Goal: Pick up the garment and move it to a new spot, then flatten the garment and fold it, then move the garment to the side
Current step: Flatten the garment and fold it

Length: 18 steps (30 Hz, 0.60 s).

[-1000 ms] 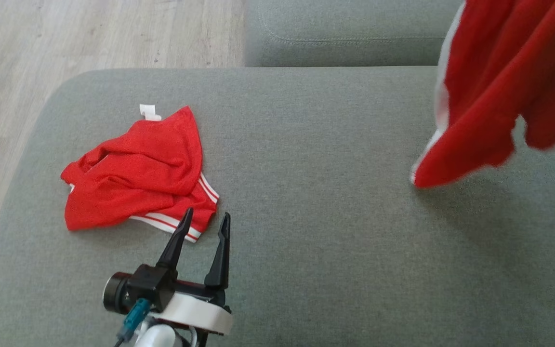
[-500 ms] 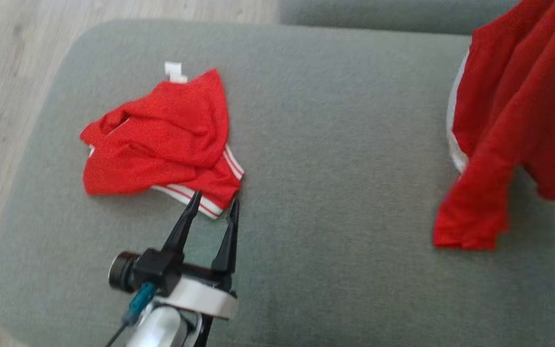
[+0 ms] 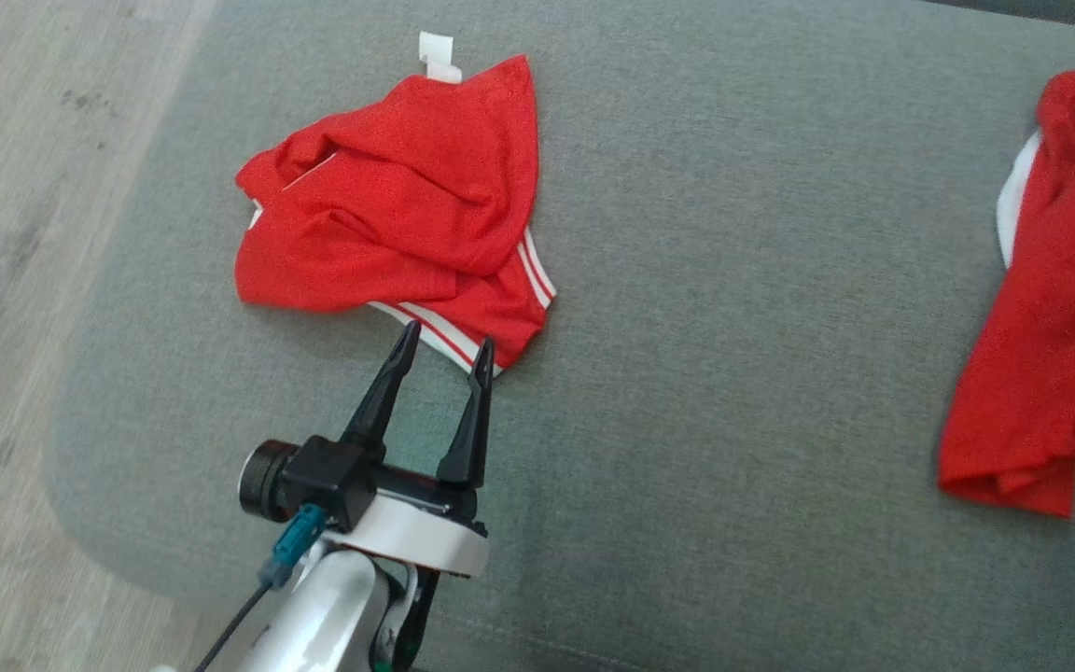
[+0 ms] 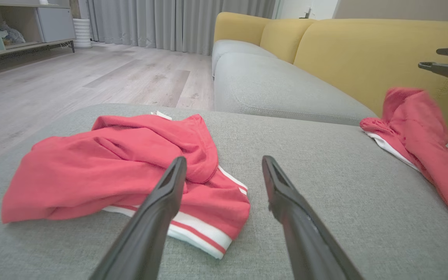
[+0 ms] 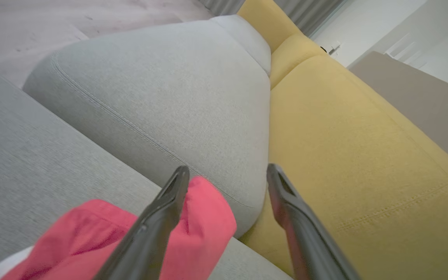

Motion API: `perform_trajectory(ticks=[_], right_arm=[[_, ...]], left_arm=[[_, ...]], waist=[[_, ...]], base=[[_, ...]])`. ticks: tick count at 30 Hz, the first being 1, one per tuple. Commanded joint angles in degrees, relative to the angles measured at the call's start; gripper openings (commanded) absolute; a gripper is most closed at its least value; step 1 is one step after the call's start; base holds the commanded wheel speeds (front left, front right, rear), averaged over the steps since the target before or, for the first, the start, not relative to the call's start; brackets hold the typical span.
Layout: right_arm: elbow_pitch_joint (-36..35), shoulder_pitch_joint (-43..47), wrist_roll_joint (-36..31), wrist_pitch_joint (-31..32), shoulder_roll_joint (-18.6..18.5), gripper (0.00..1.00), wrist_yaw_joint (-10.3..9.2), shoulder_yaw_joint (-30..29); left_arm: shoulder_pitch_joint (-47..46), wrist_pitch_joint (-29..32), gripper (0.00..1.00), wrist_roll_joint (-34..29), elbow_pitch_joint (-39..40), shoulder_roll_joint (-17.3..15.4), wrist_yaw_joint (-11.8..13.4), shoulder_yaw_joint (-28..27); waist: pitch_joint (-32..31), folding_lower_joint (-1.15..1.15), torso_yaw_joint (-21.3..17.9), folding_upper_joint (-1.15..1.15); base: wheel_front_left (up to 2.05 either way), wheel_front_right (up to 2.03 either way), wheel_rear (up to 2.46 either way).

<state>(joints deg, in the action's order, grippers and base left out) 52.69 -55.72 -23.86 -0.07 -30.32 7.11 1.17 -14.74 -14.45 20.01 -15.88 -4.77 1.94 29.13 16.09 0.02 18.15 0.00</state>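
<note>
1 garment (image 3: 1032,373) lies right on grey cushion (image 3: 733,280), long axis near-to-far; R gripper (image 5: 227,170) just above its far end, fingers apart, empty. L gripper (image 3: 448,336), apart too, is well left by 2nd red garment (image 3: 397,215).

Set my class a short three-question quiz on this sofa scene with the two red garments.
1. True or false: the right gripper is shut on the red garment at the right.
2. Which trim shows on the crumpled red garment in front of the left gripper? A blue dots; B white stripes; C black zip.
3. Fill in: the seat cushion under both garments is ___ in colour.
Key: 1 false, its fingers stand apart with nothing between them; 2 B; 3 grey.
</note>
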Motion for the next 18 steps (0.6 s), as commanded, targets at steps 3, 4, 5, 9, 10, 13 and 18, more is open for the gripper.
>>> perform_trajectory(ticks=[3,4,5,9,10,13,18], right_arm=[[-1.20,0.49,-1.76,-3.62,3.64,1.00,0.37,-3.79],[-1.20,0.49,-1.76,-3.62,3.64,1.00,0.37,-3.79],[-1.32,0.68,-1.78,-4.67,5.02,1.00,0.37,-4.95],[-3.40,2.80,-1.19,-9.88,10.99,1.00,0.37,-9.10],[-4.34,3.78,-0.77,-10.98,12.72,1.00,0.37,-10.09],[-7.89,7.48,1.02,-13.18,18.17,1.00,0.37,-12.05],[-16.11,16.92,5.84,-14.56,25.53,1.00,0.37,-13.60]], left_arm=[[-0.53,-0.54,1.00,-1.23,1.50,-0.32,-0.48,-3.08],[-0.53,-0.54,1.00,-1.23,1.50,-0.32,-0.48,-3.08],[-0.45,-0.54,1.00,-1.34,1.55,-0.37,-0.49,-3.38],[0.14,-0.54,1.00,-1.65,1.73,-0.47,-0.47,-4.45],[0.42,-0.54,1.00,-1.69,1.73,-0.48,-0.44,-4.71],[1.39,-0.54,1.00,-1.89,1.71,-0.52,-0.39,-5.14],[3.03,-0.54,1.00,-1.98,1.78,-0.48,-0.20,-5.70]], waist=[[-2.34,-0.02,-3.06,0.00],[-2.34,-0.02,-3.06,0.00],[-2.94,-0.02,-3.88,0.00],[-5.51,-0.02,-7.15,0.00],[-6.24,-0.02,-7.99,0.00],[-8.07,-0.02,-10.35,0.00],[-10.15,-0.02,-13.86,0.00]], base=[[0.00,0.00,0.00],[0.00,0.00,0.00],[0.00,0.00,0.00],[0.00,0.00,0.00],[0.00,0.00,0.00],[0.00,0.00,0.00],[0.00,0.00,0.00]])
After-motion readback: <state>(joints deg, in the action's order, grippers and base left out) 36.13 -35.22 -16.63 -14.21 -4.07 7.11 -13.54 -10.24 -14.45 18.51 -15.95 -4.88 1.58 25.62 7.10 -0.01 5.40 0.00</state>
